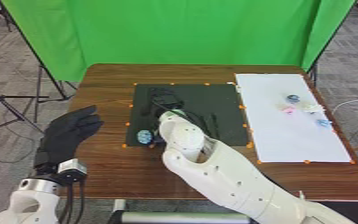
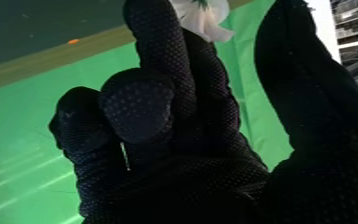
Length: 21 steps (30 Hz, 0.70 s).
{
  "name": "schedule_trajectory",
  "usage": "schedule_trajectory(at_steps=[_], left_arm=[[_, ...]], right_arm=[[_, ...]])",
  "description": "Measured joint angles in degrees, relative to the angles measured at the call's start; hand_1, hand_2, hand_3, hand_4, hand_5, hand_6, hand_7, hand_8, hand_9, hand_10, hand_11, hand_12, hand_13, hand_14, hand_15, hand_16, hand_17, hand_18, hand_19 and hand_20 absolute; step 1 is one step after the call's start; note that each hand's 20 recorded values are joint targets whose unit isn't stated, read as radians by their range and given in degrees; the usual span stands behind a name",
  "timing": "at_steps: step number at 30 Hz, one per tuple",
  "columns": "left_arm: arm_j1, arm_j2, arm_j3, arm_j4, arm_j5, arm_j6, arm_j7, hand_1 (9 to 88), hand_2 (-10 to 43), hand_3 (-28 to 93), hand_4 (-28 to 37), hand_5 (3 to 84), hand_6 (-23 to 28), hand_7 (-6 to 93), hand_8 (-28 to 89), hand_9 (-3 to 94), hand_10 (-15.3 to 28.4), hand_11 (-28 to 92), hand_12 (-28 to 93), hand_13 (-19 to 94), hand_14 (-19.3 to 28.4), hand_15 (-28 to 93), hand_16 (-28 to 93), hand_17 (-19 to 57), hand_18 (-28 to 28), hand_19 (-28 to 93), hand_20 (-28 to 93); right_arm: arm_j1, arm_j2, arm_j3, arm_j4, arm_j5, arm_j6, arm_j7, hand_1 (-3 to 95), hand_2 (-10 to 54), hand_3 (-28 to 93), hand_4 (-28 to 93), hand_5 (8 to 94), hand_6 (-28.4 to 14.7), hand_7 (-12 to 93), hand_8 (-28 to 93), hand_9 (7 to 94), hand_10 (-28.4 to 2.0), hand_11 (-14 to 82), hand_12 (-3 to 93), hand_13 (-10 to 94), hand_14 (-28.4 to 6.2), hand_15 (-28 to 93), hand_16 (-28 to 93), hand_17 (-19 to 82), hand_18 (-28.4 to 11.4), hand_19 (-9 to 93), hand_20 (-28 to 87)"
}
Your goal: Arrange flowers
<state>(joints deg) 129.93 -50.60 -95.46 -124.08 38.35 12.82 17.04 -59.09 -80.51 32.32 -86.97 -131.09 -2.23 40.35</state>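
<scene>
The right robot hand (image 1: 169, 104) is over the dark mat (image 1: 224, 95), its fingers loosely spread, some nearly straight and others partly bent, with the thumb standing apart from them. A white flower (image 2: 213, 25) is right by its fingertips in the wrist view, partly hidden behind them; whether they touch it I cannot tell. A blue flower head (image 1: 144, 136) lies near the mat's near left corner. To the right on the counter (image 1: 113, 172), a white sheet (image 1: 282, 142) bears a dark blue flower (image 1: 293, 98), a pink one (image 1: 287, 109), a cream one (image 1: 313, 107) and a light blue one (image 1: 325, 123). The left robot hand (image 1: 67, 134), fingers extended, is at the counter's left edge. A green backdrop (image 1: 193, 35) hangs beyond.
</scene>
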Motion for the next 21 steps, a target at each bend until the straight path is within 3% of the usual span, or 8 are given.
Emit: schedule_trajectory(at_steps=[7,10,12,15,21], left_arm=[[-0.04,0.05,0.06,0.00,0.01,0.00,0.02,26.8,4.6,83,-20.1,43.9,13.0,20.2,-11,38.5,22.4,40,11,25,27.7,65,-14,-9.7,21.7,60,6],[-0.05,0.10,0.23,0.02,0.01,0.00,0.05,26.9,4.6,83,-20.1,44.0,13.0,20.2,-11,38.5,22.4,40,11,25,27.6,65,-14,-9.7,21.7,60,6],[-0.05,0.13,0.32,0.02,0.01,0.00,0.06,26.8,4.6,83,-20.1,43.9,13.0,20.3,-11,38.5,22.4,40,11,25,27.7,65,-14,-9.7,21.7,60,6],[-0.05,0.15,0.40,0.04,0.01,0.00,0.05,26.8,4.6,83,-20.0,43.9,12.9,20.3,-11,38.5,22.4,40,11,25,27.7,65,-14,-9.7,21.7,60,6],[-0.05,0.16,0.42,0.05,0.01,0.00,0.07,26.9,4.6,82,-20.1,44.0,13.0,20.3,-11,38.5,22.3,40,11,25,27.6,65,-14,-9.7,21.7,60,6]], right_arm=[[0.41,-0.04,-0.03,-0.01,0.21,0.00,-0.22,36.4,-7.5,77,-28,69.9,-4.8,19,-11,76.1,-13.8,32.5,18.8,74,-6.8,76,20,51,-16.7,93,40],[0.25,-0.05,0.22,-0.10,0.31,-0.03,-0.94,34.6,-1.7,78,-28,69.7,-5.3,18,-12,76.0,-14.2,31.1,18.5,73,-7.0,76,20,50,-16.9,93,40],[-0.02,-0.05,0.59,-0.29,0.31,-0.22,-1.68,31.9,6.3,81,-28,69.8,-5.7,17,-11,75.9,-14.7,29.7,18.2,73,-7.2,76,20,50,-17.0,93,39],[-0.23,0.01,0.85,-0.50,0.59,-0.26,-2.39,34.9,12.5,84,-28,70.2,-5.8,16,-11,76.1,-14.8,29.0,17.9,73,-7.3,76,20,50,-17.2,93,39],[-0.19,-0.02,0.77,-0.23,0.62,0.00,-2.80,48.9,6.8,77,-28,76.4,-3.7,18,2,83.2,-12.0,28.4,18.7,78,-5.1,74,20,53,-16.0,93,40]])
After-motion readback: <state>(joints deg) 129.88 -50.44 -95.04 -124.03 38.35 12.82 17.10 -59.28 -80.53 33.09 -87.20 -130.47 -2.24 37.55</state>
